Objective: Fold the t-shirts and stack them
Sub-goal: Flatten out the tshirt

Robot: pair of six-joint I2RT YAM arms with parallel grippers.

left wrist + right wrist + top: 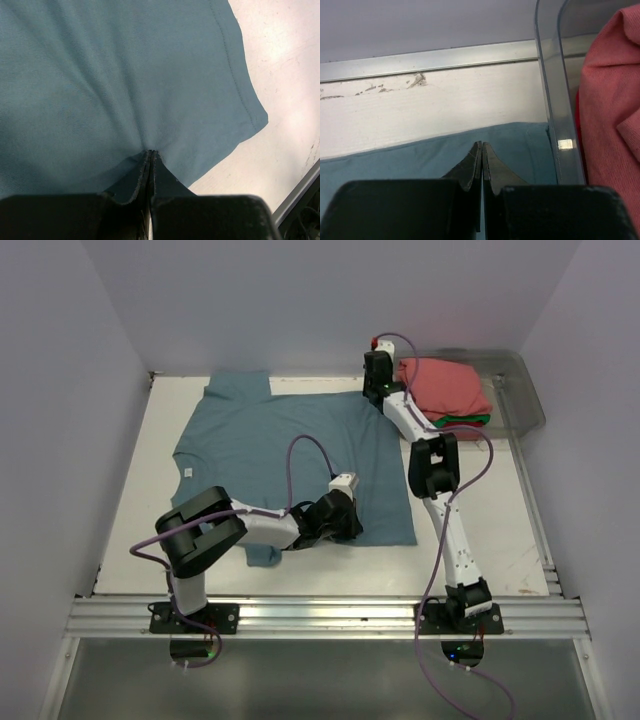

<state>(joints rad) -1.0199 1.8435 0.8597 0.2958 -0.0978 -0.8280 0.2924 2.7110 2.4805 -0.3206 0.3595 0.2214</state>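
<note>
A slate-blue t-shirt [290,440] lies spread flat on the white table, collar to the left. My left gripper [348,525] is shut on its near edge by the hem corner; in the left wrist view the cloth [125,75] puckers into the closed tips [151,152]. My right gripper [378,392] is at the shirt's far right corner, next to the tray. Its jaws [482,144] are shut with the blue cloth [420,155] under and around them. A folded salmon-pink shirt [445,385] tops a stack, with a green one [466,422] below and a red sliver [577,112] showing.
The stack sits in a clear plastic tray [522,380] at the far right; its wall [555,100] stands just right of my right fingers. A metal rail [330,615] runs along the near edge, and walls close the left, back and right sides.
</note>
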